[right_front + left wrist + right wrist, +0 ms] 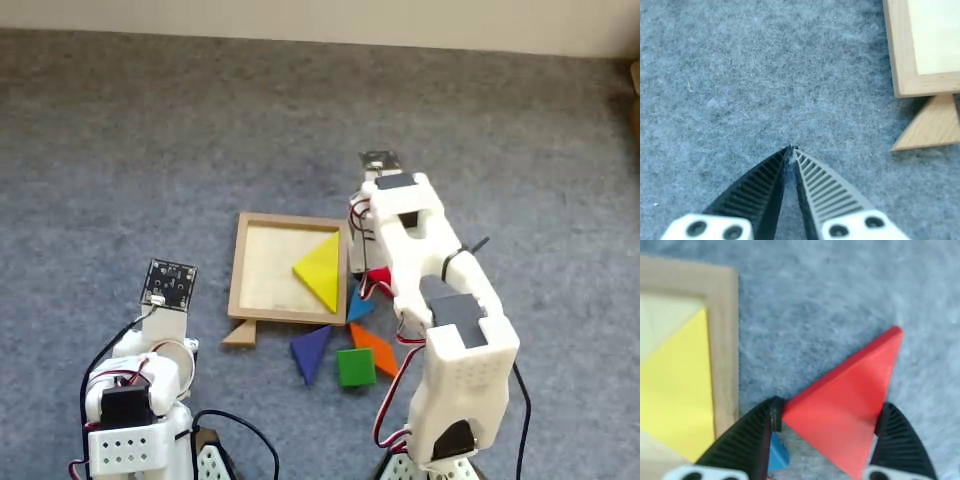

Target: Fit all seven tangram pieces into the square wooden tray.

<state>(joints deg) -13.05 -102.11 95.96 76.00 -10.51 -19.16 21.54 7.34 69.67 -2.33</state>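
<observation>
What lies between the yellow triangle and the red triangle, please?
In the right wrist view, the tray rim and then a strip of bare grey carpet separate the yellow triangle from the red triangle.

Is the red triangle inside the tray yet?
Out. The red triangle is beside the tray, over the gray carpet, gripped in the right claw.

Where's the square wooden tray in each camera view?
High view: wooden tray, centre of picture.
Left wrist view: its corner, beyond the left claw.
Right wrist view: its frame, beside the red triangle in the right claw.
Landmark: yellow triangle inside, high and right wrist views.
</observation>
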